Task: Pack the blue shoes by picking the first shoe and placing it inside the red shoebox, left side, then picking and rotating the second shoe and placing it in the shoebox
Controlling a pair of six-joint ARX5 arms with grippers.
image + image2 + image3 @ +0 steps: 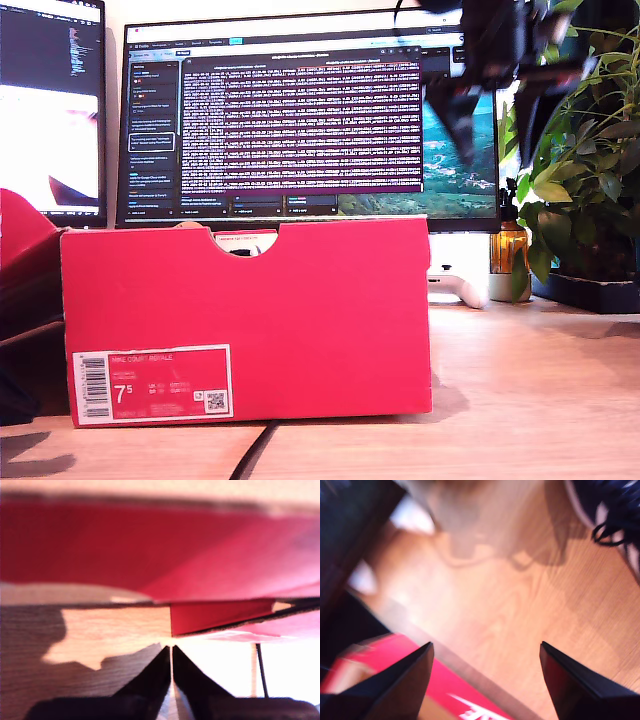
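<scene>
A: Where is the red shoebox [250,320]?
B: It stands on the wooden desk [530,400] before the monitor [300,120], label facing the exterior camera, at about seven o'clock in that view.
A: And the first gripper [171,650]?
B: Its jaws are pressed together, nothing between them, low over the desk and just beside a red box wall [150,550].
A: The second gripper [486,652]?
B: Its jaws are spread wide and empty above the desk. A blue shoe [612,510] shows in its view, well apart from the fingers. A blurred arm [500,60] hangs at one o'clock in the exterior view.
</scene>
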